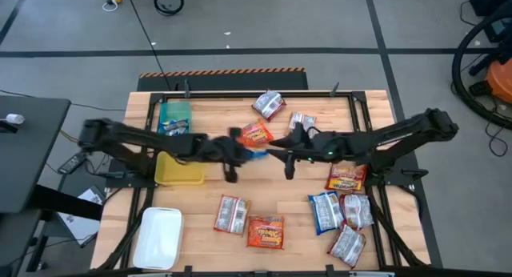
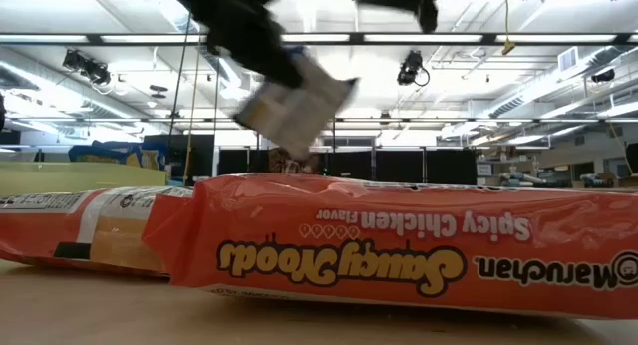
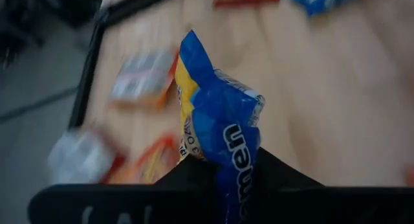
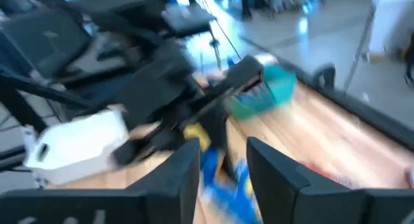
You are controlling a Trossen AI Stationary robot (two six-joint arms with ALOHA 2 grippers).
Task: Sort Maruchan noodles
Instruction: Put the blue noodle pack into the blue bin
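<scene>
2 grippers are meeting mid-table: the left gripper (image 3: pixel 220 179) is pinching the light, crinkly blue packet (image 3: pixel 217 130) by its edge seam, while the right gripper (image 4: pixel 223 162), fingers parted, is flanking it.

A light wooden table (image 1: pixel 264 205) carries the load. Along its left edge are set a teal bin (image 1: pixel 175 117), a yellow bin (image 1: pixel 179 169) and a white bin (image 1: pixel 158 237). Noodle packets are scattered elsewhere: three toward the far edge (image 1: pixel 270 106), two near the front edge (image 1: pixel 265 231), and a cluster by the right edge (image 1: pixel 346 221).
</scene>
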